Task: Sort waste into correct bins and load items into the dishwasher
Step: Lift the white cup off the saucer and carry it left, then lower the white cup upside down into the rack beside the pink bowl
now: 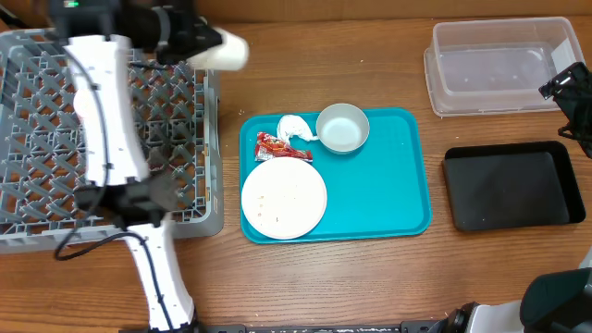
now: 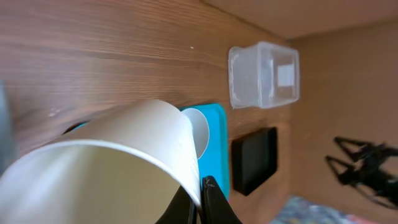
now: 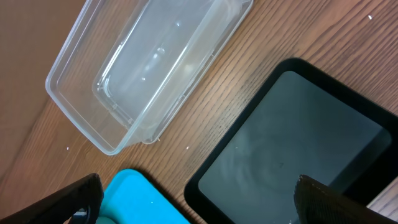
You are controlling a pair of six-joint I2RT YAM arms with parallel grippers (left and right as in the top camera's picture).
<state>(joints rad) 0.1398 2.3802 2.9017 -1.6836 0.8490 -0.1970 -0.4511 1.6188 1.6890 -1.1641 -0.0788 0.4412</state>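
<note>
My left gripper (image 2: 200,205) is shut on the rim of a white cup (image 1: 220,51), held above the table beside the right edge of the grey dish rack (image 1: 37,139). The cup fills the lower left of the left wrist view (image 2: 112,162). On the teal tray (image 1: 388,194) lie a white plate (image 1: 283,197), a white bowl (image 1: 342,128), a red wrapper (image 1: 280,146) and a crumpled white tissue (image 1: 296,127). My right gripper (image 3: 196,199) is open and empty, high over the gap between the clear bin (image 3: 143,68) and the black bin (image 3: 298,143).
The clear plastic bin (image 1: 504,65) stands at the back right, the black bin (image 1: 513,185) in front of it. The left arm reaches across the dish rack. Bare wooden table lies between rack and tray.
</note>
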